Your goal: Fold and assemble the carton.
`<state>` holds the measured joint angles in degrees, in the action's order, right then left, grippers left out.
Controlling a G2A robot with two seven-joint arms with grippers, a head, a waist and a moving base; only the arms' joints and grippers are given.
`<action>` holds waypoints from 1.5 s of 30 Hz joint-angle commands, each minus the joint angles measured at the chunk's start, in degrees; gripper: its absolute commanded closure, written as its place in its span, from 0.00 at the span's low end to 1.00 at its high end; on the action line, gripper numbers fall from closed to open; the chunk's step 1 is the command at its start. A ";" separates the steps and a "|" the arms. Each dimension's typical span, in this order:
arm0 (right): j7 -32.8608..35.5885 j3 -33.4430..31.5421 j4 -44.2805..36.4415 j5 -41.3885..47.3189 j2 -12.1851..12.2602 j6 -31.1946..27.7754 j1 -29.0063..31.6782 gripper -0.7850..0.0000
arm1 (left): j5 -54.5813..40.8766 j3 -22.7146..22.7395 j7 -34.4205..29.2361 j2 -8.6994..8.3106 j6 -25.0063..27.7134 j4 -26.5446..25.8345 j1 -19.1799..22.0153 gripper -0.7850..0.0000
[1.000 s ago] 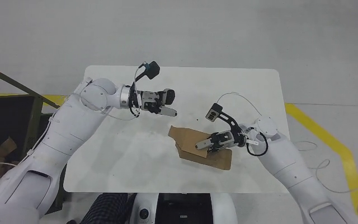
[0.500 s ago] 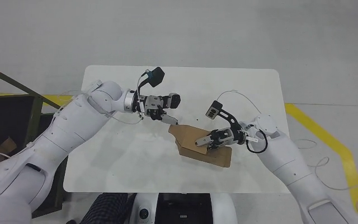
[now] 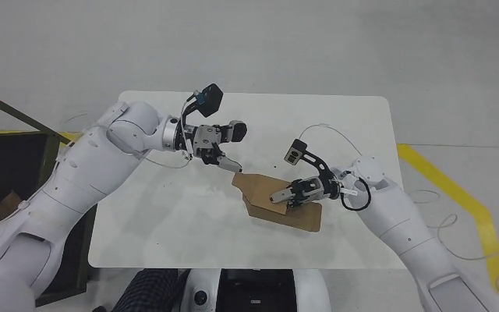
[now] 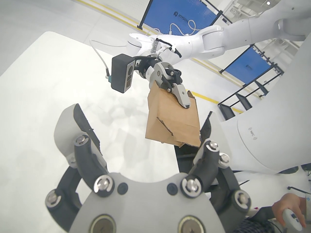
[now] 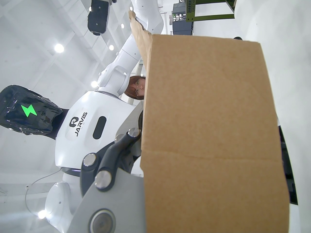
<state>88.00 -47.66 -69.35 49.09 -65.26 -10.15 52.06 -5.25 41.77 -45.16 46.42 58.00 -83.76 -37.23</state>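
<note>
Room: big bright hall with a pale floor. Yellow lines [image 3: 437, 175] run across the floor. Blue boards [image 4: 179, 8] stand far back, and a green rack [image 5: 209, 8] stands off to one side.

Counter: white counter [image 3: 156, 226] with round corners. Both arms are over it.

Carton: brown carton [image 3: 261, 187] [image 4: 167, 120] [image 5: 209, 122], opened out into a box shape. It is near the middle of the counter, a bit toward the right arm's side and closer to the robot's edge.

Carton look: plain brown card with fold lines across it. The end that points at the left arm has loose flaps with slanted cuts.

Carton tilt: it sits at a slant in the left wrist view. I cannot tell if its low end touches the counter.

Right tool: the right tool [image 3: 282, 196] [image 4: 182, 100] is pinching the carton. It bites over the carton's edge on the right arm's side, with one white finger lying on the top face.

Left tool: the left tool [image 3: 235, 148] [image 4: 143, 112] is spread wide and holds nothing. Its fingers [image 4: 80, 122] are far apart, and the carton's flap end shows between them, farther off.

Left tool and carton: one fingertip is just beside the carton's far corner. I cannot tell if they touch.

Camera box: a black camera box [image 4: 120, 73] sits on the right wrist, above the carton, with a white cable running from it.
</note>
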 commanded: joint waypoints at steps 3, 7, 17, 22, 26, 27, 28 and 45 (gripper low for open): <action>0.00 0.43 -0.09 0.51 0.33 0.19 -0.22 1.00 | 8.08 2.90 3.73 -0.37 0.00 -2.81 -2.50 0.00; 0.00 1.04 0.13 1.12 0.59 0.26 -0.55 1.00 | 13.07 3.43 7.07 -0.45 0.00 -3.97 -3.80 0.00; 0.00 2.68 0.70 3.26 1.28 0.29 -1.88 1.00 | 18.84 3.81 13.97 -0.77 0.00 -4.20 -4.57 0.00; 0.00 2.68 0.70 3.26 1.28 0.29 -1.88 1.00 | 18.84 3.81 13.97 -0.77 0.00 -4.20 -4.57 0.00; -0.46 2.67 0.56 3.16 1.27 0.32 -1.75 1.00 | 19.65 4.00 14.49 -0.71 -1.51 -5.01 -5.16 0.00; -1.62 2.61 -0.33 2.54 1.27 0.25 -1.35 1.00 | 20.11 4.17 14.75 -0.70 -1.96 -5.23 -5.47 0.00; -2.24 2.46 -0.99 1.96 1.32 0.28 -0.99 1.00 | 20.44 4.37 15.04 -0.69 -2.31 -5.18 -5.78 0.00; -1.96 -0.95 -3.35 1.60 1.51 0.43 1.64 1.00 | 18.83 5.16 12.83 -0.85 -2.44 -3.17 -9.61 0.00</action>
<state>85.90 -48.52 -72.63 50.64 -63.73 -9.69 53.65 13.88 47.12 -32.06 45.53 55.70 -86.97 -46.71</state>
